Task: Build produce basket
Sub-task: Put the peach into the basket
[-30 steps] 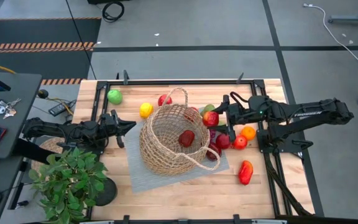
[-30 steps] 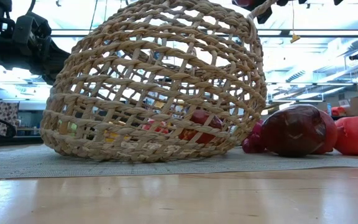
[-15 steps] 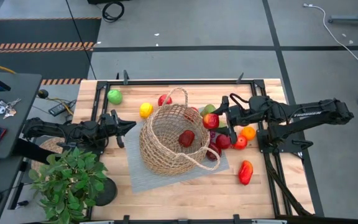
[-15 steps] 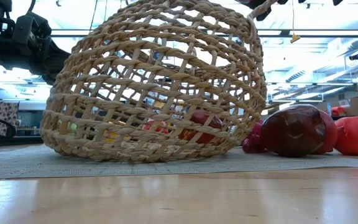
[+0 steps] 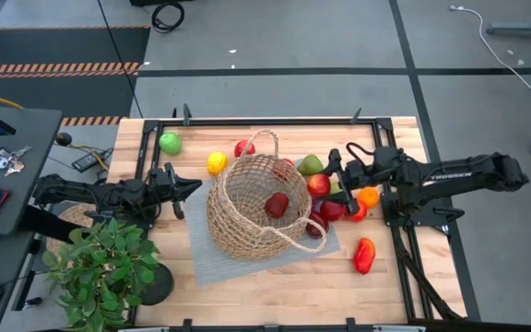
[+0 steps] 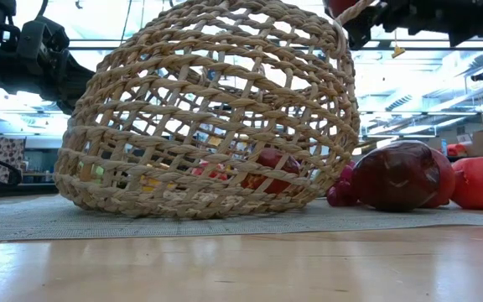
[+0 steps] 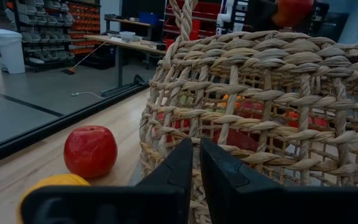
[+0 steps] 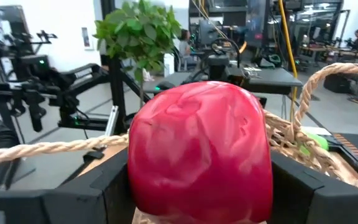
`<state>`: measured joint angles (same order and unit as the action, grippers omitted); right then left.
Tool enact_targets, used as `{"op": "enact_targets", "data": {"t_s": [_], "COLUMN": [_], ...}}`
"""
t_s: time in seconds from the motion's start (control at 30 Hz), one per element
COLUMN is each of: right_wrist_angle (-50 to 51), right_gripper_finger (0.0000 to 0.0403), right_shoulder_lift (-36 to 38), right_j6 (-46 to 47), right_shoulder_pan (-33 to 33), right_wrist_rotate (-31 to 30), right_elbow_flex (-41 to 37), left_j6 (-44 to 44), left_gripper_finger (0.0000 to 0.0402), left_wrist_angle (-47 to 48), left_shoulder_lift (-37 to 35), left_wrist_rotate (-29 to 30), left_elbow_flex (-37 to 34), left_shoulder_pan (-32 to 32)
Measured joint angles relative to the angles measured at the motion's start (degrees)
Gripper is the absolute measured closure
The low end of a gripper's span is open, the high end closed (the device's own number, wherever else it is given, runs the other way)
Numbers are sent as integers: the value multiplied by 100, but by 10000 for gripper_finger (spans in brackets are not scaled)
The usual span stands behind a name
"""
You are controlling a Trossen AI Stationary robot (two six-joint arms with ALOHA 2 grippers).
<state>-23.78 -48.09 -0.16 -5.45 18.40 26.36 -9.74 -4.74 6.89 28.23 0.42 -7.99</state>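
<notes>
Wicker first: we see the round tan woven basket point(image 5: 258, 205) on the grey mat point(image 5: 212, 263), mid-table, one dark red fruit point(image 5: 277, 205) inside. Our right gripper point(image 5: 325, 185) hangs at the basket's right rim, clamped on a glossy red apple point(image 8: 199, 150). Our left gripper point(image 5: 188, 187) waits beside the basket's left wall, fingers point(image 7: 182, 167) pressed together. More produce lies around: a green apple point(image 5: 170, 142), a yellow lemon point(image 5: 217, 162), a red pepper point(image 5: 364, 254).
</notes>
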Motion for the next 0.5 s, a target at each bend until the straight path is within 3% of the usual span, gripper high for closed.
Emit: {"op": "enact_targets", "data": {"t_s": [0.3,0.5], "right_wrist_angle": [-484,-1270], "right_gripper_finger": [135,135], "right_shoulder_lift": [107,-61], "right_j6": [218,373], "right_shoulder_pan": [-545,-568], "right_wrist_rotate": [522,153], "right_elbow_flex": [-316,-629], "left_j6": [0,-1], "left_gripper_finger": [364,363], "left_wrist_angle": [0,1], "left_shoulder_lift": [0,-1], "left_wrist_rotate": [0,0], "left_elbow_flex": [1,1], "left_shoulder_pan": [-1,0]}}
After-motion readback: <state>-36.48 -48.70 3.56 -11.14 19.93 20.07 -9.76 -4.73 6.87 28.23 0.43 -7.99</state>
